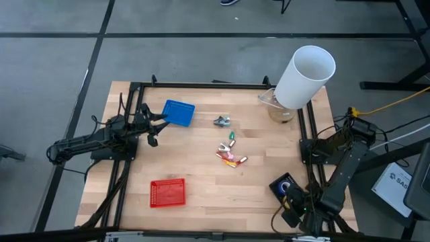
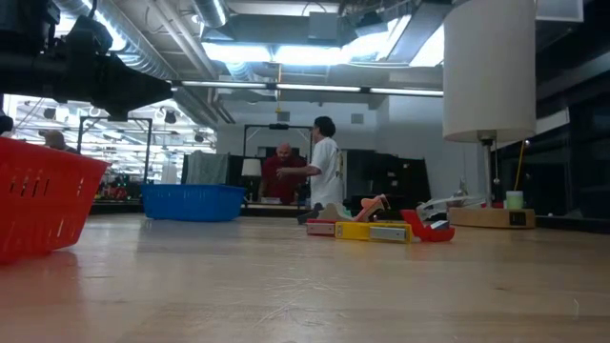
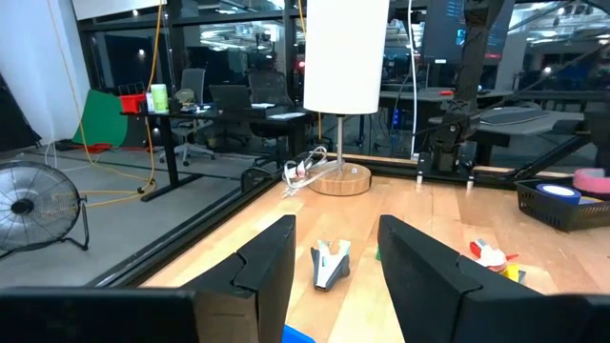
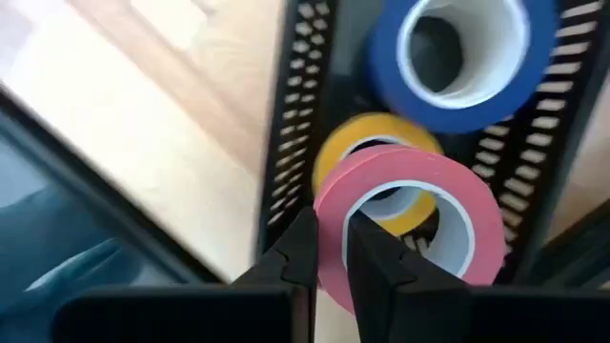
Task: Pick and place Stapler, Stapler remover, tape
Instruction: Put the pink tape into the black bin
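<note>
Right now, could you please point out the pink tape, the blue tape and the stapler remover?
pink tape (image 4: pixel 481 214): right wrist view, its flat pink side.
blue tape (image 4: pixel 381 57): right wrist view, its blue rim.
stapler remover (image 3: pixel 331 264): left wrist view, its metal body.

Lab: workbenches, exposed ceiling ducts (image 2: pixel 143 57)

- A light wooden table (image 1: pixel 201 175) with a dark frame round its edges carries everything.
- A blue basket (image 1: pixel 179 112) sits towards the far left, a red basket (image 1: pixel 167 193) near left.
- The stapler remover (image 1: pixel 222 121) lies mid-table, small coloured items (image 1: pixel 230 156) scattered just nearer.
- A black tray (image 1: pixel 283 186) rests near right.
- A lamp's wooden base (image 1: pixel 281 111) stands far right.
</note>
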Controlling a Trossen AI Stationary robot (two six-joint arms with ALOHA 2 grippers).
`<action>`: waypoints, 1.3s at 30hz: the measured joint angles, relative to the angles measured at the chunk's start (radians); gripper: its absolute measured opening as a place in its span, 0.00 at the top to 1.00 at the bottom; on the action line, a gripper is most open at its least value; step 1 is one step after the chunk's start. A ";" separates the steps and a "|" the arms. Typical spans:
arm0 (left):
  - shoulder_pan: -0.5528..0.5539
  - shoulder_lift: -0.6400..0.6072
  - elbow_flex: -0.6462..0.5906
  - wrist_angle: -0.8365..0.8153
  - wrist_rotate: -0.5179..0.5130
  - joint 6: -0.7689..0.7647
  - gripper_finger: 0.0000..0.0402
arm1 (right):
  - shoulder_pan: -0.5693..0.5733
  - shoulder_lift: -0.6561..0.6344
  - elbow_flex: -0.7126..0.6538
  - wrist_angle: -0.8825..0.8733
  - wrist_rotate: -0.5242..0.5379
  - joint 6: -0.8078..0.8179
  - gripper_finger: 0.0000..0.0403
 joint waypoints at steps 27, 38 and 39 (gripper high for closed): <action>0.000 0.000 0.000 0.000 0.000 0.000 0.63 | -0.008 0.019 -0.041 0.066 0.037 -0.028 0.91; 0.000 0.000 0.000 0.000 0.000 0.000 0.63 | -0.008 0.019 -0.041 0.059 0.031 -0.028 0.84; 0.000 0.000 0.000 0.000 0.000 0.000 0.63 | -0.008 0.019 -0.041 0.059 0.031 -0.027 0.82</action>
